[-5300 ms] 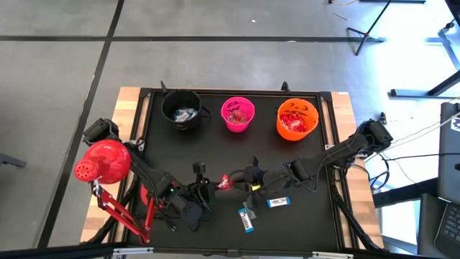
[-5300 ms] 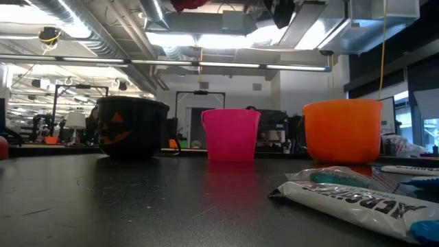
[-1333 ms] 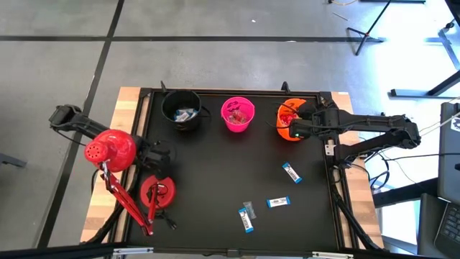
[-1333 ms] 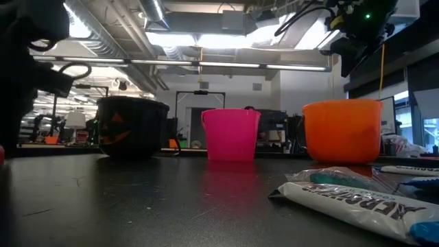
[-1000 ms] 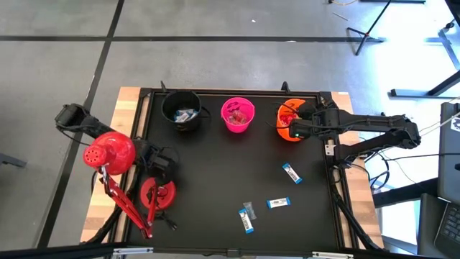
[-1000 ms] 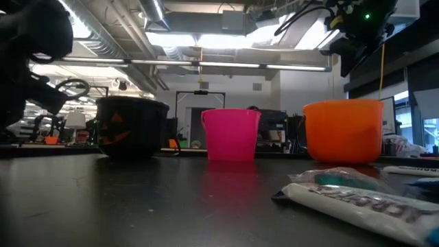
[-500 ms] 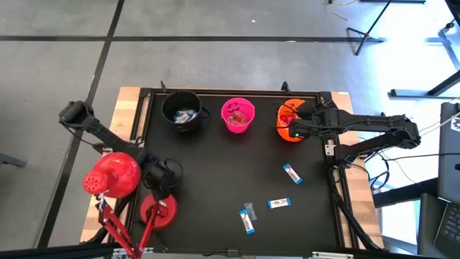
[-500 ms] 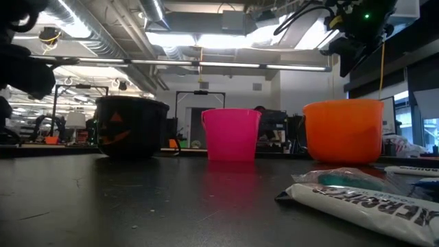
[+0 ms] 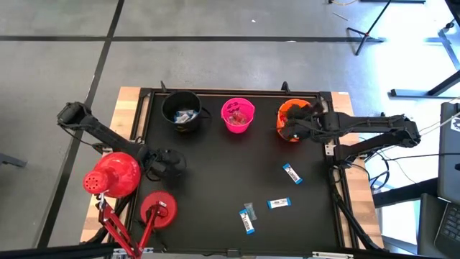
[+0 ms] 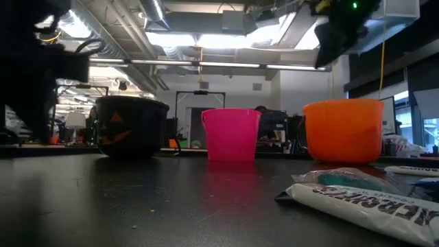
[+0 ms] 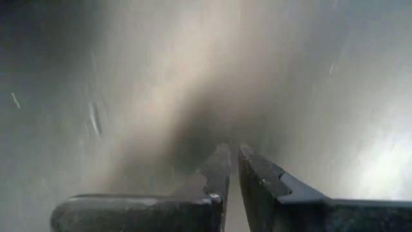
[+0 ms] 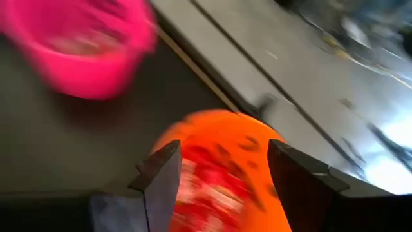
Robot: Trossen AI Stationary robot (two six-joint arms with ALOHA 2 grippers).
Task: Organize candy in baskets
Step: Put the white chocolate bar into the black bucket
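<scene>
Three baskets stand in a row at the table's far side: a black one [image 9: 181, 109], a pink one [image 9: 238, 115] and an orange one [image 9: 296, 117], each with candy inside. Three blue-and-white candy pieces [image 9: 290, 173] [image 9: 278, 203] [image 9: 246, 216] lie flat on the black table top, near its right front. My right gripper [image 12: 222, 174] hangs open above the orange basket [image 12: 219, 161], nothing between its fingers. My left gripper [image 11: 233, 164] is shut and empty, pointing down over bare table near the left edge [image 9: 171, 164].
One red lamp with a dome-shaped head on a red arm stands at the table's left front, close to my left arm. In the low view a candy wrapper [image 10: 363, 199] lies right in front of the camera. The table's middle [image 9: 223, 173] is bare.
My left gripper has moved a little toward the table's right and tipped steeper, staying shut. My right gripper has shifted slightly toward the table's left above the orange basket and has tipped, still open. The red lamp at the left has shifted toward the near edge.
</scene>
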